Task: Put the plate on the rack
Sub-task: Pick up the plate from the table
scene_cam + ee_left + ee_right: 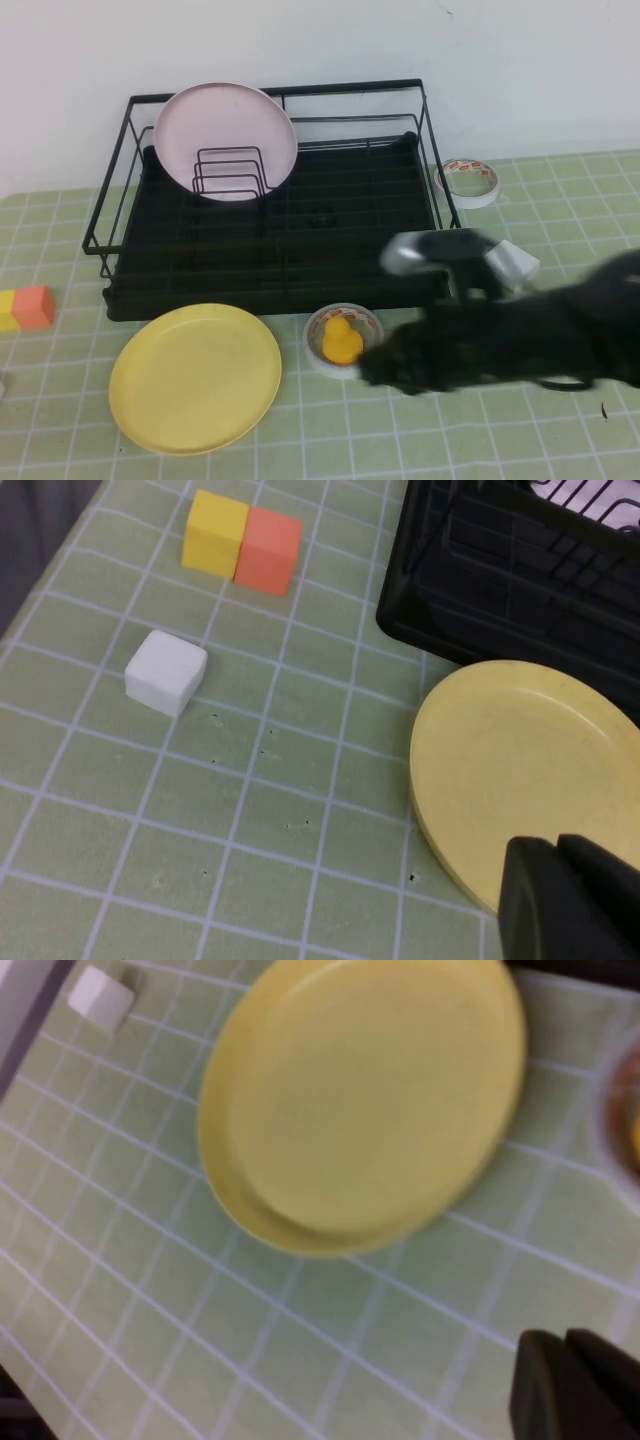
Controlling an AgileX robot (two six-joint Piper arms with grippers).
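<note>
The right gripper (375,372) is being held well above the green-checked desk (520,440), its dark fingers (575,1385) being seen pressed together with nothing between them. Lower down, a roll of tape with a yellow duck (343,340) is being carried by the desk, and beyond that, toward the robot's left, the plate (195,377) is lying flat on the desk, apart from the fingers and untouched. The left gripper (570,900) is being shown only in its own wrist view, where its black fingers (530,895) are appearing closed and empty just over the near rim of the same plate (520,770). Farther from these fingers, a white cube (166,672) is resting on the desk, and past it a yellow block (214,532) and an orange block (268,549) are being seen touching side by side. Behind the plate, the rack (270,235) is standing on the desk, a pale pink plate (225,140) being held upright in its wire slots. Off the rack's right end, a roll of tape (469,181) is lying on the desk.
</note>
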